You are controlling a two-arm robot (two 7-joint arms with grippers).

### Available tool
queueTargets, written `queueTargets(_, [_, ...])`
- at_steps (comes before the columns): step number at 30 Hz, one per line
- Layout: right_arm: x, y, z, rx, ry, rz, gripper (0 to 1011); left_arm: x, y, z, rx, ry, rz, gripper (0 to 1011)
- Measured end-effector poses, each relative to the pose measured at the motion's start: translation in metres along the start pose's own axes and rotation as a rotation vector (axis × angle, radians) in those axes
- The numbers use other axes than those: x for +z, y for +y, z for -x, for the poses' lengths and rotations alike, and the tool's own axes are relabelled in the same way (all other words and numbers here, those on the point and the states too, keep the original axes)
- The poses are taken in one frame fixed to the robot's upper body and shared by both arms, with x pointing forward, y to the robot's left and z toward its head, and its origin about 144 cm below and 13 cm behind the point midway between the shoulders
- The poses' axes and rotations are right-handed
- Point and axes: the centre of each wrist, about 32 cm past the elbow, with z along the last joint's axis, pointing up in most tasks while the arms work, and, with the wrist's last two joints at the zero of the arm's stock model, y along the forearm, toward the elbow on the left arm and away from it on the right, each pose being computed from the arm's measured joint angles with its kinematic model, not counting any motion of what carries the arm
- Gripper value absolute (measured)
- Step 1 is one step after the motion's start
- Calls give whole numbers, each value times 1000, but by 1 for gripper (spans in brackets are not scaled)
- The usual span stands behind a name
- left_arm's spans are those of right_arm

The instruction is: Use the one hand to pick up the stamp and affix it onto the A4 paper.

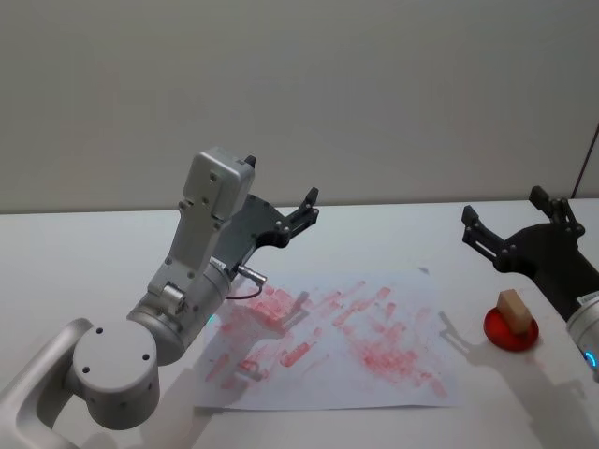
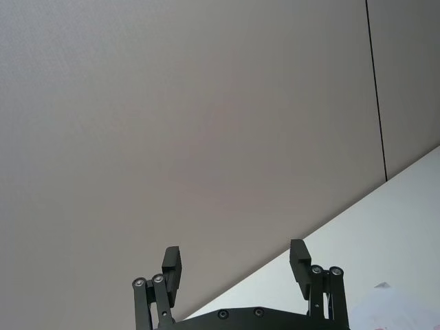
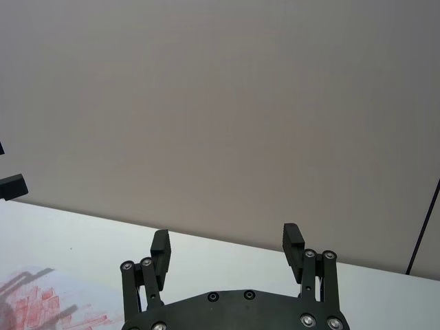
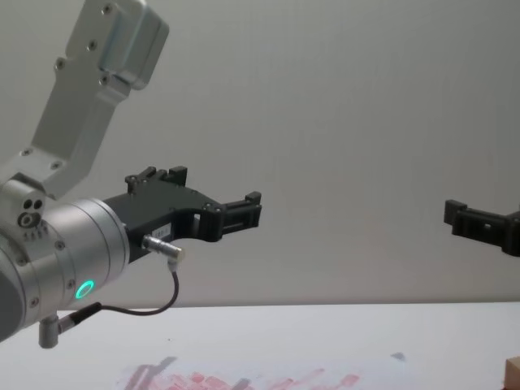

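Stamp point(image 1: 513, 310): upright on a red ink pad point(image 1: 511, 331) at the right of the counter point(image 1: 112, 245), well apart from the paper; parked there probably to keep its face inked.
Paper point(image 1: 393, 369): flat at mid-counter, crowded with red marks; barest patches along the near edge.
Right end effector point(image 1: 519, 224): raised above and just beyond the stamp, fingers spread, holding nothing; likely the working one, being the closer.
Left end effector point(image 1: 298, 213): raised over the far left corner of the paper, fingers spread, empty; pointed at the far wall, apparently parked.
Stage: pickup not yet begun, stamp untouched.
Next need: descent over the stamp, fingers straddling the block.
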Motion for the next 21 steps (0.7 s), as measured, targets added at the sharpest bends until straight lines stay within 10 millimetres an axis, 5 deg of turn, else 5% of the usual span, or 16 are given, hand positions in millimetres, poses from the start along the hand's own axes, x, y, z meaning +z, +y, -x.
queueTargets(21, [-1,0,0,0,1,1,1001,0,0,0,0,0,0,1001])
